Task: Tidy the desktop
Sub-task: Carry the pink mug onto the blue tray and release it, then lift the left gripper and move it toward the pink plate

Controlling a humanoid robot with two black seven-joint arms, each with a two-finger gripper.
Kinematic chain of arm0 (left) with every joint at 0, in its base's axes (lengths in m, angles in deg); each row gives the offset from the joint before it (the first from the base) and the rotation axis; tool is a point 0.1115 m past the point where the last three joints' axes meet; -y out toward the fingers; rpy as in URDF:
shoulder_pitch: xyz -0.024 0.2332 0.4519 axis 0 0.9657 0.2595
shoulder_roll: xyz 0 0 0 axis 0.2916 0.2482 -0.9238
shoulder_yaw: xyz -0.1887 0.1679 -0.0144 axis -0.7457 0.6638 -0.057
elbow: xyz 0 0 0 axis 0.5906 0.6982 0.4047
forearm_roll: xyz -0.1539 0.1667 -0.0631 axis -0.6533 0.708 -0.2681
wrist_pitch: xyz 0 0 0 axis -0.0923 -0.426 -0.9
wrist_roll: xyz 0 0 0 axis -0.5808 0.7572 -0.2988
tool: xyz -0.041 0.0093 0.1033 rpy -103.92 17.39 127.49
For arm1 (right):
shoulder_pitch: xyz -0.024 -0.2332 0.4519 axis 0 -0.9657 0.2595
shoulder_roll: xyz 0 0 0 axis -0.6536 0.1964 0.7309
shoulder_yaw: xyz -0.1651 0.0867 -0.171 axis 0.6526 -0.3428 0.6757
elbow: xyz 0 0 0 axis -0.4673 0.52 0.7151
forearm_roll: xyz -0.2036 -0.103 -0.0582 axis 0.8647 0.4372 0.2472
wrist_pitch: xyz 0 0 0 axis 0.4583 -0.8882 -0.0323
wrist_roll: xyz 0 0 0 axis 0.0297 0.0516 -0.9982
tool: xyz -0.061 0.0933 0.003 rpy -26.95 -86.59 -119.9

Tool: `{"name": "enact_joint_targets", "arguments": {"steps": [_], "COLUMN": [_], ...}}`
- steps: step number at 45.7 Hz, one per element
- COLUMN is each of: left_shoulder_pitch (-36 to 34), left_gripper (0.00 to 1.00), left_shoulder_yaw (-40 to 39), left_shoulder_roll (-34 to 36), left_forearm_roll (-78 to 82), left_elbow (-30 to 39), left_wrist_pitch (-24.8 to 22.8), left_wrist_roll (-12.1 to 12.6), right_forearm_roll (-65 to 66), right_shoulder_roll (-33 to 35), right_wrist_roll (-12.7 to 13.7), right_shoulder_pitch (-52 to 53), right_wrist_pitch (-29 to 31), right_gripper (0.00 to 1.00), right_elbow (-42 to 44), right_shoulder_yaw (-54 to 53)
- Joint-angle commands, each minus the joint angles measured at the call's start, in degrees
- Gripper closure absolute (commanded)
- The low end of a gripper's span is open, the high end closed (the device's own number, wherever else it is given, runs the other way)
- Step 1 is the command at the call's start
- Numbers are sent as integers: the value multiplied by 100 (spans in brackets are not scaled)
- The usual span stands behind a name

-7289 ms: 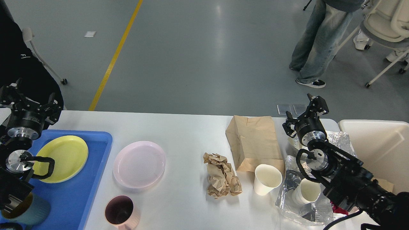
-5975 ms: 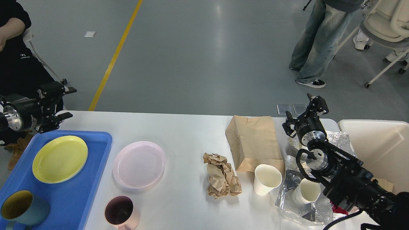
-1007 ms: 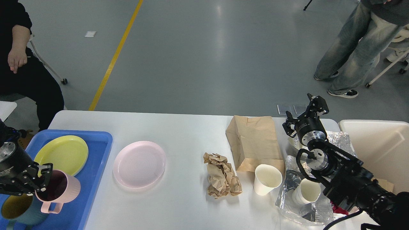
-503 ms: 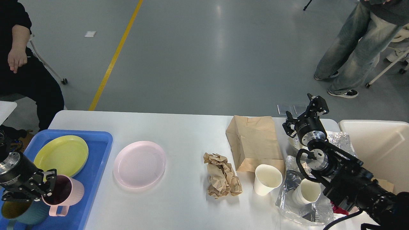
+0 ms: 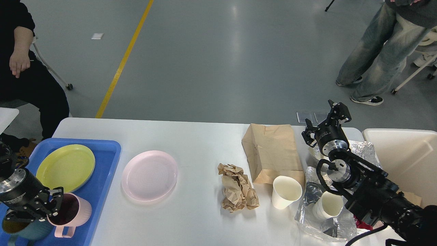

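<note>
Desktop (image 5: 201, 143) long axis left-right; left claw (image 5: 51, 206) clamped on pink mug (image 5: 70, 213), right claw (image 5: 326, 119) apart.

Blue tray (image 5: 102, 164): left and near edges cut by the frame. Teal mug (image 5: 24, 230) inside it: partly behind left gripper (image 5: 42, 208), handle cut by the bottom edge. Pink mug (image 5: 73, 213): left rim covered by the gripper fingers; contact with tray floor not discernible. Yellow plate (image 5: 65, 165): near-left rim behind the left wrist.

Cream bin (image 5: 403, 153): right side cut off, contents not visible. Foil (image 5: 362, 147) and clear plastic wrap (image 5: 324, 222): largely behind right arm; red item under the arm too hidden to identify. Right gripper (image 5: 326, 123): small, dark; fingers wide open.

Two bystanders: upper bodies cut off.
</note>
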Motion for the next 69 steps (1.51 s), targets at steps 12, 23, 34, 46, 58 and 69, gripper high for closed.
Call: {"name": "enact_joint_targets", "arguments": {"steps": [12, 23, 34, 46, 58, 69], "left_shoulder_pitch": [63, -33, -850, -1553, -2432, -3294], "left_gripper": [34, 9, 5, 5, 5, 5], "left_shoulder_yaw": [42, 112, 770, 1176, 1728, 2213], "left_shoulder_roll": [-17, 71, 361, 62, -605, -1335], "left_forearm_roll": [1, 9, -8, -8, 1, -8], "left_elbow": [-1, -1, -1, -1, 113, 771], "left_wrist_pitch": [0, 0, 0, 0, 0, 0], "left_wrist_roll": [-17, 19, -52, -52, -43, -69], "right_forearm_roll": [0, 0, 0, 0, 0, 0], "right_shoulder_roll": [1, 1, 1, -8, 1, 1], "right_wrist_roll": [0, 0, 0, 0, 0, 0], "right_shoulder_pitch": [1, 1, 1, 1, 1, 1], "right_wrist_pitch": [0, 0, 0, 0, 0, 0], "right_gripper": [0, 0, 0, 0, 0, 0], "right_elbow": [0, 0, 0, -9, 0, 0], "right_shoulder_yaw": [0, 0, 0, 0, 0, 0]}}
